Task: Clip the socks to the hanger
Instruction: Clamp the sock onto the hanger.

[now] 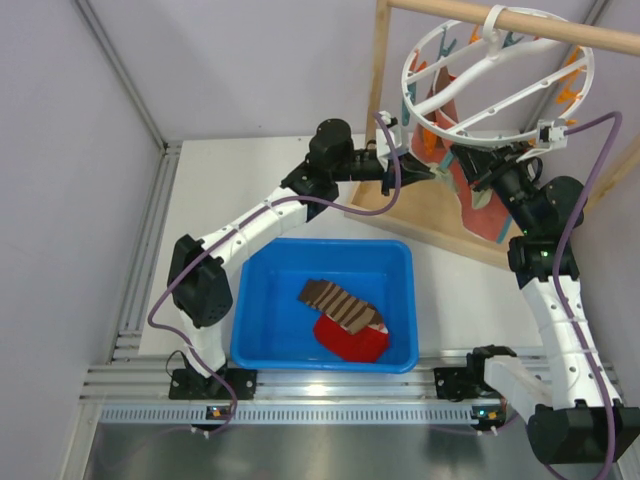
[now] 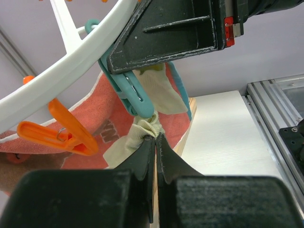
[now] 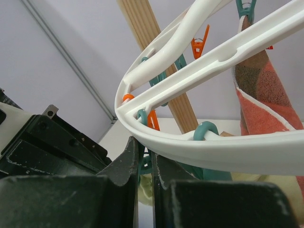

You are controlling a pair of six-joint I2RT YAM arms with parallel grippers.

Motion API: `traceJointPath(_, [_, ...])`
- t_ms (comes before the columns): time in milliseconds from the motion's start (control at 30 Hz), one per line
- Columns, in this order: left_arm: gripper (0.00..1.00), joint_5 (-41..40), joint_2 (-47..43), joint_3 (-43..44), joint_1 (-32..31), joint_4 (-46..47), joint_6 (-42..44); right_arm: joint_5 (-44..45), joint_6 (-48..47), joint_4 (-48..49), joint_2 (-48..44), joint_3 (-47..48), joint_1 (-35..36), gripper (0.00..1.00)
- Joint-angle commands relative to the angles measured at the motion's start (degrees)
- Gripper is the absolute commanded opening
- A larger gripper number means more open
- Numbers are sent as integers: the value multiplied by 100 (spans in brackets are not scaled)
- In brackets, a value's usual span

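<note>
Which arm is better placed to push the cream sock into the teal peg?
Left: the left gripper holds the cream sock just below the teal peg; the right gripper seems to pinch that peg.

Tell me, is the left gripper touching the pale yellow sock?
Touching. The left wrist view shows the left gripper with closed fingertips pinching the bunched sock just below the teal peg.

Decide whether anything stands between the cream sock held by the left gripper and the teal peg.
Nothing visible does: the cream sock, pinched in the left gripper, touches the tip of the teal peg.
</note>
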Motion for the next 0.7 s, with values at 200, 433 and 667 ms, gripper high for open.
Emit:
traceJointPath(200, [0,253,-375,-139,51,623,-175,-14,-145,-190,-79,150,26,0])
traceJointPath(433, [0,209,-419,-165,68,782,-307,-67,-136,-182,-78,97,26,0])
traceJointPath(667, [0,208,-314,-16,77,922,-439,-190,-180,-260,-35,158,35,0])
